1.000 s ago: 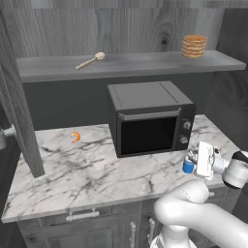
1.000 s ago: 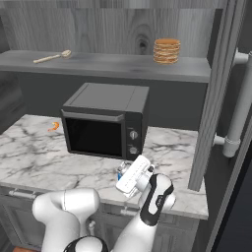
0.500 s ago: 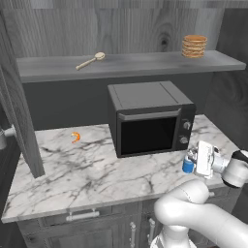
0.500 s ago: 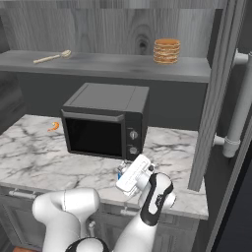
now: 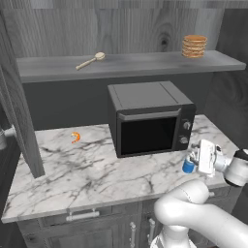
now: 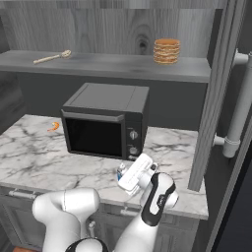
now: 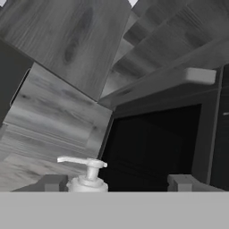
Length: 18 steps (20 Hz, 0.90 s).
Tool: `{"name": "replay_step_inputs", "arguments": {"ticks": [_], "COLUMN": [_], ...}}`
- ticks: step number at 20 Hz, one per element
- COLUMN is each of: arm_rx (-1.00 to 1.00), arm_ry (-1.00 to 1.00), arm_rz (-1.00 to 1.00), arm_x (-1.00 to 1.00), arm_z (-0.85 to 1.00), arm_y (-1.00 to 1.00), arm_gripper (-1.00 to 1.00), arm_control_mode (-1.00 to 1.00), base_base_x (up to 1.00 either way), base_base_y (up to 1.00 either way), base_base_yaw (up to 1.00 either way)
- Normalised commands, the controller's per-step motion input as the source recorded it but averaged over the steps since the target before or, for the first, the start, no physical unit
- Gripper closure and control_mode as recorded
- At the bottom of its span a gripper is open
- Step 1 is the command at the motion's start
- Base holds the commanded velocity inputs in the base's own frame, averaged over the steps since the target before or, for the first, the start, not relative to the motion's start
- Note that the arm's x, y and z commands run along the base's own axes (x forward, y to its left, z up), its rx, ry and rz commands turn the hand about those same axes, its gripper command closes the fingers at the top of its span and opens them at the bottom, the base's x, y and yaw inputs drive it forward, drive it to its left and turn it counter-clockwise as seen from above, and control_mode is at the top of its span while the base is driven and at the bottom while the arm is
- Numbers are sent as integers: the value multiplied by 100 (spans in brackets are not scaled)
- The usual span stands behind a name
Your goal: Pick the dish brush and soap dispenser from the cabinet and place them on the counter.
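Note:
The soap dispenser (image 5: 188, 167), a small blue bottle with a white pump, stands on the white marble counter (image 5: 87, 169) just right of the microwave's front corner. My gripper (image 5: 194, 162) is level with it and open. In the hand view the pump top (image 7: 87, 172) rises between the two spread fingertips, nearer the left one, with a clear gap on the right. From the right base view the bottle (image 6: 121, 171) peeks out beside the gripper (image 6: 126, 173). The dish brush (image 5: 89, 61) lies on the grey shelf of the cabinet (image 5: 145, 63), left of centre.
A black microwave (image 5: 150, 118) stands mid-counter, close to the bottle's left. A stack of tan discs (image 5: 194, 46) sits at the shelf's right end. A small orange item (image 5: 75, 137) lies at the back left. Open cabinet doors (image 6: 216, 98) flank both sides.
The jaws, narrow around the soap dispenser a moment ago, have spread wide. The hand and bottle have barely moved, with the bottle still on the counter.

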Motion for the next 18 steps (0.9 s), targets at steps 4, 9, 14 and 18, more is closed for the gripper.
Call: {"name": "replay_step_inputs", "arguments": {"ticks": [4, 9, 14, 18], "arm_rx": [0, 0, -1, -4], "arm_ry": [0, 3, 5, 9], "arm_rz": [0, 0, 0, 0], "arm_x": [0, -5, -1, 0], "arm_z": [-1, 3, 4, 0], "arm_y": [-13, -5, 0, 7], "arm_gripper": [-100, -100, -100, -100], "arm_control_mode": [-100, -100, -100, -100], "base_base_x": [0, 0, 0, 0], "base_base_y": [0, 0, 0, 0], "base_base_yaw": [0, 0, 0, 0]}}
